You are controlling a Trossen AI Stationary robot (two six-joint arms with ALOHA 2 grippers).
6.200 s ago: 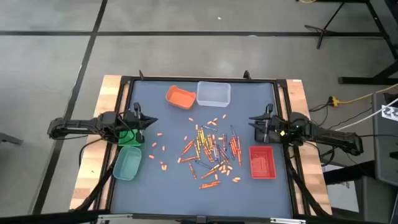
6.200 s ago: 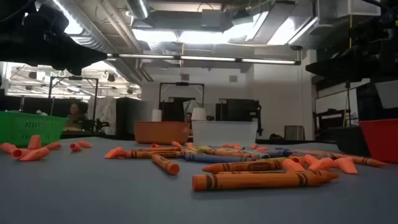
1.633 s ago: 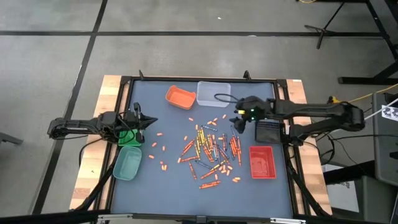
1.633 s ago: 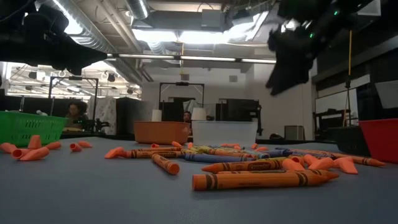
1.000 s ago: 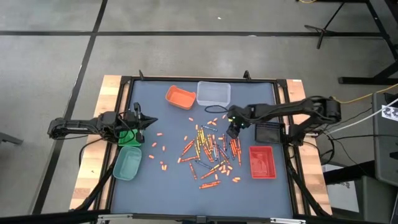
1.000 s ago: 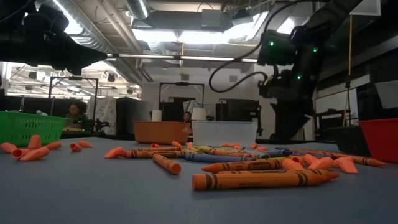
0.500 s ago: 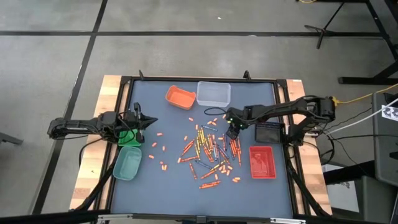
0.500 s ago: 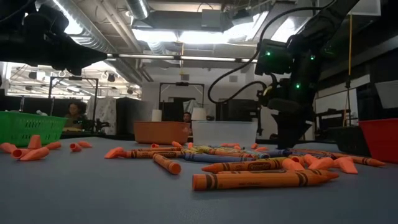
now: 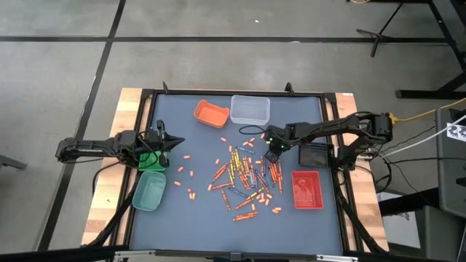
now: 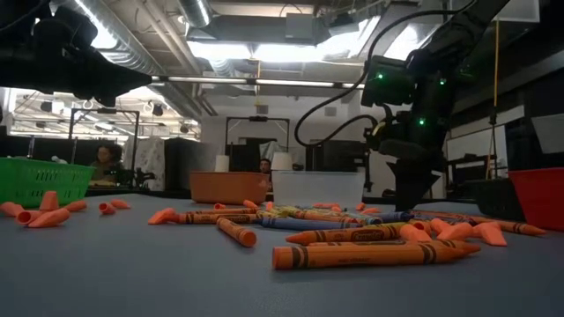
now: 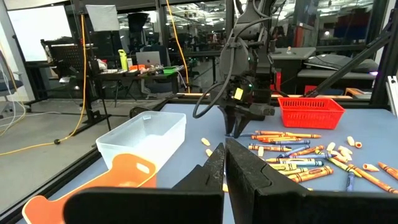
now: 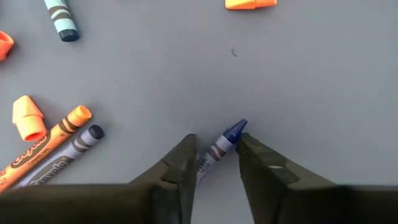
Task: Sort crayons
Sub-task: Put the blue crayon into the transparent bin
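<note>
- Between the right gripper's (image 12: pixel 214 160) parted, closing fingers lay a blue crayon (image 12: pixel 219 144): light, stiff, brittle; best pinched mid-shaft.
- Left gripper (image 11: pixel 224 163) waited clenched, empty.

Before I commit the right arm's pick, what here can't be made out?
- Blue crayon: lower end hidden behind the right gripper fingers, right wrist view.
- Pinch contact: too small in the high view.
- Green basket: contents hidden under the left gripper.
</note>
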